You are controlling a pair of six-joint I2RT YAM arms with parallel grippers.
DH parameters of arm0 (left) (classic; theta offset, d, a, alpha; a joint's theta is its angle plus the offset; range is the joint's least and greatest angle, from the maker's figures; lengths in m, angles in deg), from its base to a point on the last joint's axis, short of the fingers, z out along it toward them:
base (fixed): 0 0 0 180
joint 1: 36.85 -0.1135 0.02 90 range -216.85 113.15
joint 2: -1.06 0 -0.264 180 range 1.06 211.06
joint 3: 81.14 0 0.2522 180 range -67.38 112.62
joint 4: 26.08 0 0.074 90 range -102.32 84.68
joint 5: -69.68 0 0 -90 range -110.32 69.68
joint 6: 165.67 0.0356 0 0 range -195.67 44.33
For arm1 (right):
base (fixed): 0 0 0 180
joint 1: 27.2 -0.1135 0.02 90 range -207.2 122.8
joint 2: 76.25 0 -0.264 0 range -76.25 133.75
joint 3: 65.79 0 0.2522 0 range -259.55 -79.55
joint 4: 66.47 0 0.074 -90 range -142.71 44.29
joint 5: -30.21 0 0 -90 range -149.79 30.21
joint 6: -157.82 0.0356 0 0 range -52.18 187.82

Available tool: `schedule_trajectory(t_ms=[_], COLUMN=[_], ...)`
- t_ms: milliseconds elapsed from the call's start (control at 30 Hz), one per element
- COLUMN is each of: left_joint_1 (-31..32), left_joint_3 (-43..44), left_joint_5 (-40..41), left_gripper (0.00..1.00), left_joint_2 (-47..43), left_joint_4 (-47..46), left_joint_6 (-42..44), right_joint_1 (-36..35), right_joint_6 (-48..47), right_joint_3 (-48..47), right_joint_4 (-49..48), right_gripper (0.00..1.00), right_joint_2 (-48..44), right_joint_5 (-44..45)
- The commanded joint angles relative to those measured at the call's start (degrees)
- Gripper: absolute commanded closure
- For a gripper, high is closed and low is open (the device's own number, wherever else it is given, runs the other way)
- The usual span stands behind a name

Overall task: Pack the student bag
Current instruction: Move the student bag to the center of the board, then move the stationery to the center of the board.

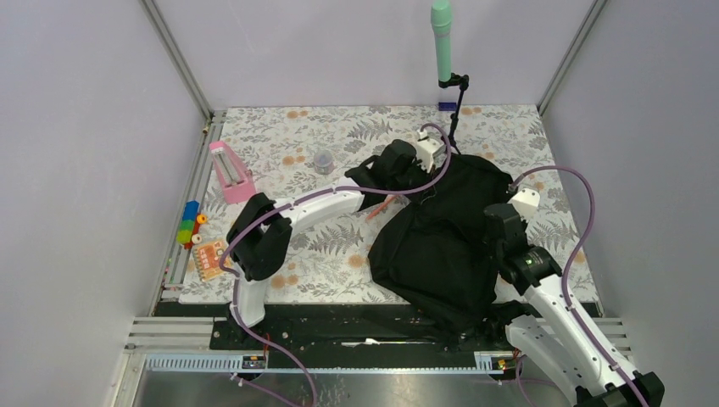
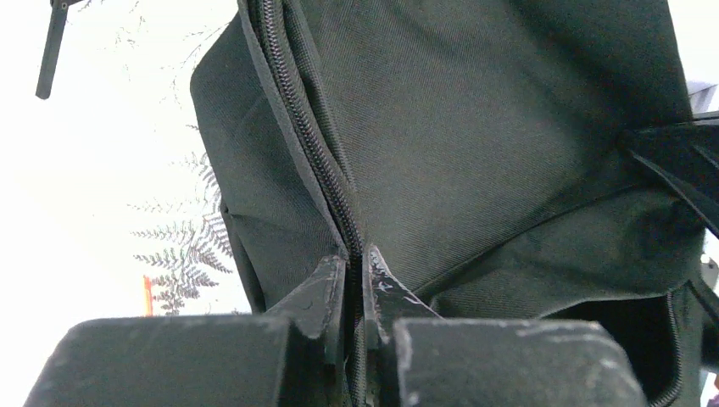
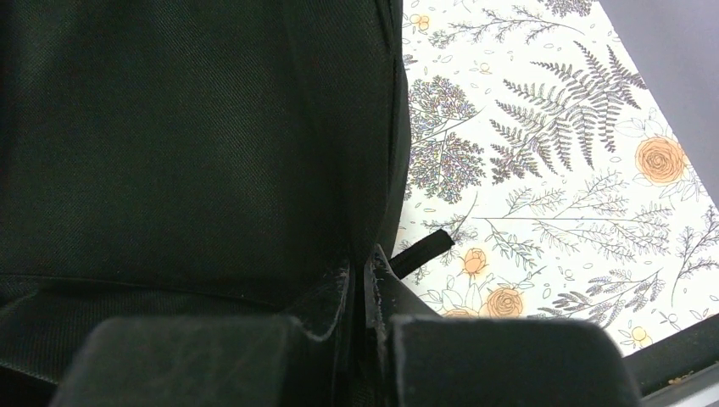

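Note:
The student bag (image 1: 437, 242), a large black fabric backpack, lies crumpled on the right half of the floral table. My left gripper (image 1: 405, 174) is at its upper left corner. In the left wrist view that gripper (image 2: 356, 263) is shut on the bag (image 2: 475, 119) along the zip (image 2: 305, 127), which runs straight between the fingers. My right gripper (image 1: 489, 229) sits on the bag's right side. In the right wrist view it (image 3: 358, 271) is shut on a fold of the bag (image 3: 169, 136) at its edge, next to a short black strap end (image 3: 422, 252).
On the left of the floral table (image 1: 339, 254) stand a pink holder (image 1: 229, 174), coloured blocks (image 1: 190, 222) and an orange card (image 1: 209, 254). A small grey cup (image 1: 323, 161) sits near the back. A thin orange thing (image 1: 381, 208) lies by the bag. A green microphone (image 1: 442, 42) stands behind.

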Motion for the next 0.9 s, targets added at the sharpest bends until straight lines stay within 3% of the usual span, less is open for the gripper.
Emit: schedule_trajectory(t_ms=[0,167,333,467,633,767,867], left_joint_1=[2.1,1.4,-2.1,-7.2,-13.6,-14.4,-14.5], left_joint_3=[4.8,2.5,-13.5,-25.4,-31.4,-30.0,-30.0], left_joint_5=[-4.9,0.2,0.4,-4.0,-9.3,-5.7,-3.5], left_gripper=[0.95,0.35,0.09,0.04,0.05,0.18,0.28], left_joint_2=[0.3,-2.6,-14.3,-22.0,-20.7,-15.8,-13.1], left_joint_4=[-8.5,-4.5,-12.2,-18.8,-17.4,-11.8,-13.0], left_joint_6=[4.1,6.9,6.8,5.7,5.7,8.3,8.6], right_joint_1=[0.1,0.1,0.1,0.2,0.2,0.2,0.2], right_joint_6=[2.7,3.2,3.4,3.4,3.6,3.9,3.7], right_joint_3=[1.5,2.1,2.4,2.1,2.0,2.4,2.3], right_joint_4=[-6.3,-6.7,-6.9,-7.6,-7.7,-7.7,-7.7], right_gripper=[1.0,1.0,1.0,1.0,1.0,1.0,1.0], right_joint_2=[0.3,1.5,1.7,1.9,1.9,1.3,1.1], right_joint_5=[3.9,4.5,4.3,3.7,3.1,2.5,2.1])
